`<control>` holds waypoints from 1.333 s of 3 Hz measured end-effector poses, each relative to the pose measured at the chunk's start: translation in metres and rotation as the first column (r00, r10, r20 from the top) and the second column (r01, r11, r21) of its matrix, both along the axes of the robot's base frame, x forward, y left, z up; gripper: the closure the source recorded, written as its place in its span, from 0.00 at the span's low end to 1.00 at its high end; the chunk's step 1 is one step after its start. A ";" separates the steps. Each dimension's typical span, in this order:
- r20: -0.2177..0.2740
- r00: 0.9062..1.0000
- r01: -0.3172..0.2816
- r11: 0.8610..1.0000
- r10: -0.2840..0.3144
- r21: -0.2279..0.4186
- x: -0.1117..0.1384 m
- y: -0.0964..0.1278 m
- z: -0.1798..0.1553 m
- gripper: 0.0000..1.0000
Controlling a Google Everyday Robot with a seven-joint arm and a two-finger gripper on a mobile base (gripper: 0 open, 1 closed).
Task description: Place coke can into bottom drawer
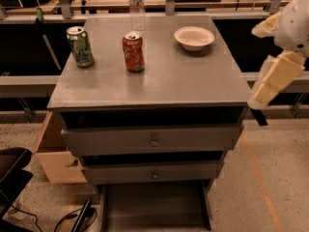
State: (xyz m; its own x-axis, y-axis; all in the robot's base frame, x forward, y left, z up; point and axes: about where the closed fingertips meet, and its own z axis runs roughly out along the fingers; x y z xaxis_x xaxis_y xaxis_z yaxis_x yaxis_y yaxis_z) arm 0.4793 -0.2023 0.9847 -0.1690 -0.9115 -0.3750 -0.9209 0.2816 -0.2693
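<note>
The coke can [133, 51] stood upright on the grey bench [174, 79], left of centre and towards the far half of the top, its silver lid facing up. To its left, apart from it, stood a green can [80, 46], also upright, near the left edge. Behind the coke can, at the far edge, rose a clear plastic bottle [137, 6], partly cut off by the top of the view. A white bowl [194, 37] sat to the right of the coke can, well apart from it, on the far right part of the top.

The tool [257, 115] hung at the end of the cream-coloured arm [277, 76] off the right side of the bench, just beside its near right corner and higher than the top surface, well apart from the coke can. Its cream fingers showed there, and the tool was spread wide.

Below the top, the upper drawer [153, 140] and the middle drawer [153, 173] each showed a round knob and stood slightly ajar. The bottom drawer [155, 209] was pulled out towards the near side, its dark inside showing. A cardboard box [53, 156] stood on the floor at the left of the cabinet.
</note>
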 end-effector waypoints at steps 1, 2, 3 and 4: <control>0.144 0.989 -0.063 0.984 0.039 0.167 0.060 0.030 0.016 0.00; 0.267 0.962 -0.161 0.909 0.057 0.384 0.112 0.061 0.031 0.00; 0.261 0.965 -0.162 0.843 0.027 0.513 0.125 0.073 0.020 0.00; 0.191 0.979 -0.059 0.785 -0.076 0.617 0.123 0.064 0.005 0.00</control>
State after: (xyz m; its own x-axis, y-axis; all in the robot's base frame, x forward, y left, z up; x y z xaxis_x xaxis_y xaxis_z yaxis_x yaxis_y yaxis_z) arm 0.6026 -0.1386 0.9893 -0.0374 -0.4715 -0.8811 -0.8649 0.4569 -0.2078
